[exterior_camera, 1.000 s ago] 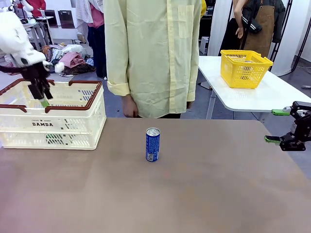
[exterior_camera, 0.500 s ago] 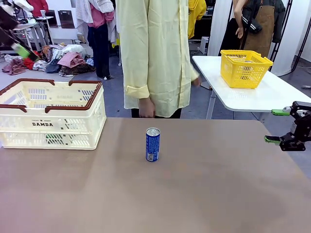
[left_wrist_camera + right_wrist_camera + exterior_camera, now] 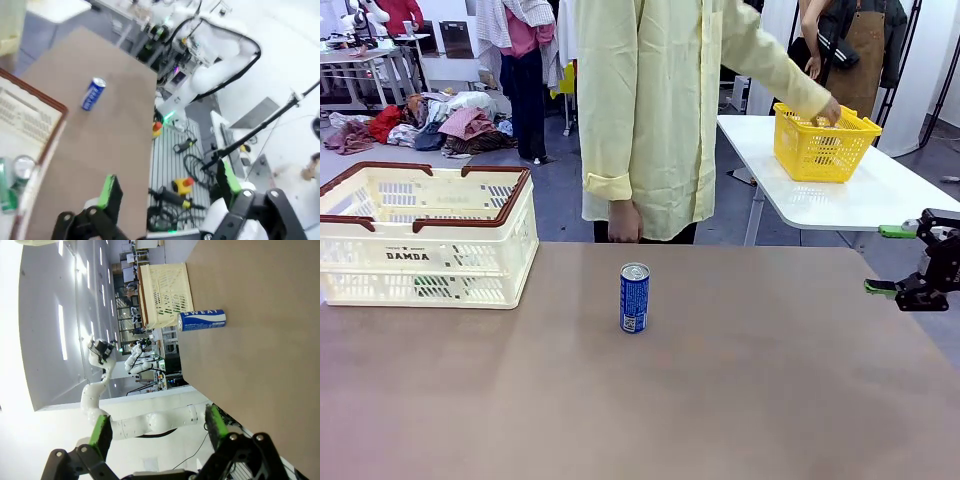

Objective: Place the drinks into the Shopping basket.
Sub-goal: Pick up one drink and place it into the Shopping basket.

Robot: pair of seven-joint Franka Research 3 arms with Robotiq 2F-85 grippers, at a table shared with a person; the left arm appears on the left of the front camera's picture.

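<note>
Blue can (image 3: 635,297): upright, long axis vertical, at worktop (image 3: 740,400) centre. Shopping basket (image 3: 380,255) well apart at its 9 o'clock.
Right tool (image 3: 888,260): jaws wide, empty, just past worktop edge; blue can at its 9 o'clock.
Left tool (image 3: 167,186): jaws wide, empty, high above worktop.
Green can (image 3: 6,197): inside Shopping basket.
Judgement: right tool nearer; horizontal side approach suits.

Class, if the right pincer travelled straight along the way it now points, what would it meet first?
Probably nothing close: the right pincer aims just above the table, and the blue can sits off that line, though depth is unclear.
</note>
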